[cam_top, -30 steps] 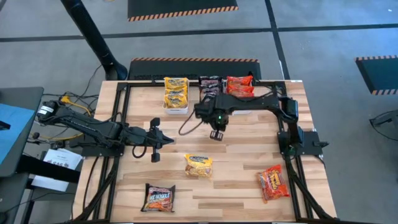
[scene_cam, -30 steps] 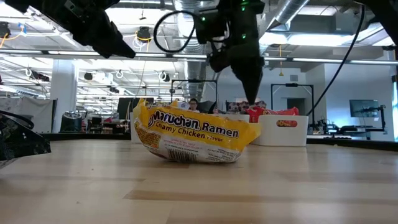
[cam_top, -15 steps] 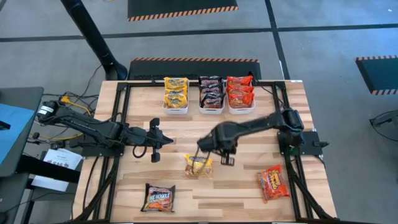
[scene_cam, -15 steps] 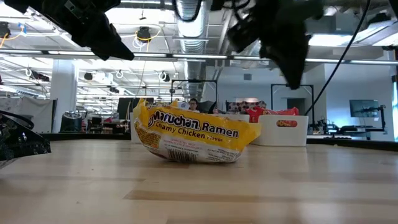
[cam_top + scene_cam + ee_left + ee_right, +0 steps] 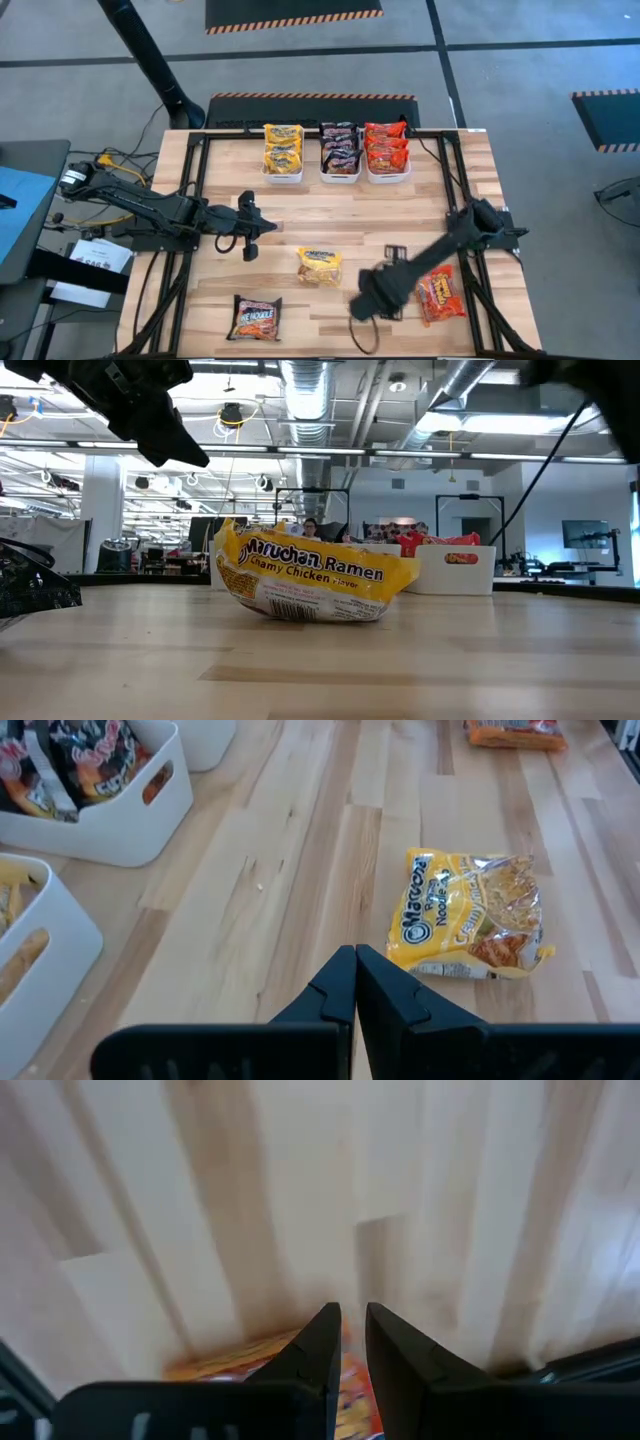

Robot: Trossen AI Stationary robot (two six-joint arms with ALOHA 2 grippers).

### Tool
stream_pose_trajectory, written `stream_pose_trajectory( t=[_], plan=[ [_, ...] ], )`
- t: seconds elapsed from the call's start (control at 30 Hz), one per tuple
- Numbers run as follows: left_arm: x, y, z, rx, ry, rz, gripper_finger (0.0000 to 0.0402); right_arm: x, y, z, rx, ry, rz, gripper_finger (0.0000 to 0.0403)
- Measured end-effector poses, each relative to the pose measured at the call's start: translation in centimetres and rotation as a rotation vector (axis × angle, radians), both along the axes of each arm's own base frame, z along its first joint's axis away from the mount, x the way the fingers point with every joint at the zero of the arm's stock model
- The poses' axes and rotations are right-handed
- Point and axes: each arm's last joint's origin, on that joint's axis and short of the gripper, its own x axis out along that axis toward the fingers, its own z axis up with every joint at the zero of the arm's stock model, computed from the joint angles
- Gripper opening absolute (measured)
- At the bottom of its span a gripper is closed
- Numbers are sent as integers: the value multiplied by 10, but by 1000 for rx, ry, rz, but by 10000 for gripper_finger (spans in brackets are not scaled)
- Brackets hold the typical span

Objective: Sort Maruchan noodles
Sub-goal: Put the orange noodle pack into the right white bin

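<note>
Three Maruchan noodles packets lie flat on the wooden table: a yellow one (image 5: 320, 266) (image 5: 315, 582) (image 5: 470, 915) in the middle, a dark one (image 5: 255, 318) at the near left and a red-orange one (image 5: 440, 295) (image 5: 230, 1363) at the near right. My right gripper (image 5: 372, 298) (image 5: 352, 1325) hangs above bare wood between the yellow and red packets. It points steeply down, its fingers a narrow gap apart with nothing between them. My left gripper (image 5: 272, 228) (image 5: 355, 960) waits shut and empty at mid-left, aimed toward the yellow packet.
Three white bins stand side by side at the far edge, holding yellow (image 5: 283, 150), dark (image 5: 340, 150) and red (image 5: 386, 150) packets. A black frame (image 5: 195, 190) runs along the table's sides. Bare wood lies between the bins and the loose packets.
My right gripper has swung from just in front of the bins toward the table's near edge. It passed to the right of the yellow packet, rolled as it went, and stays off the table. No packet has moved.
</note>
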Motion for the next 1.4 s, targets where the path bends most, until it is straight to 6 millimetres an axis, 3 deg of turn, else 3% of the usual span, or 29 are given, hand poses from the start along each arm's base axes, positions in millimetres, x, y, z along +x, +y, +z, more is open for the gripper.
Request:
stream_pose_trajectory(
  t=[0.27, 0.4, 0.7, 0.87, 1.17, 1.4],
  plan=[
    [0, 0, 0, -48, -6, 25, 0, -45, 58, 0, -61, -74, -71, 76],
    [0, 0, -1, -65, -5, 34, 0, -63, 75, 0, -81, -106, -90, 76],
    [0, 0, -1, -58, -3, 24, 0, -85, 93, 0, -136, -216, -303, 77],
    [0, 0, -1, -40, 0, 14, 0, -94, 100, 0, -123, -180, -437, 88],
    [-2, 0, -3, -28, 29, 12, 0, -99, 110, -2, -69, -173, -573, 167],
    [-2, 0, -4, -25, 42, 12, 0, -108, 104, -8, -203, -221, -726, 222]
  ],
)
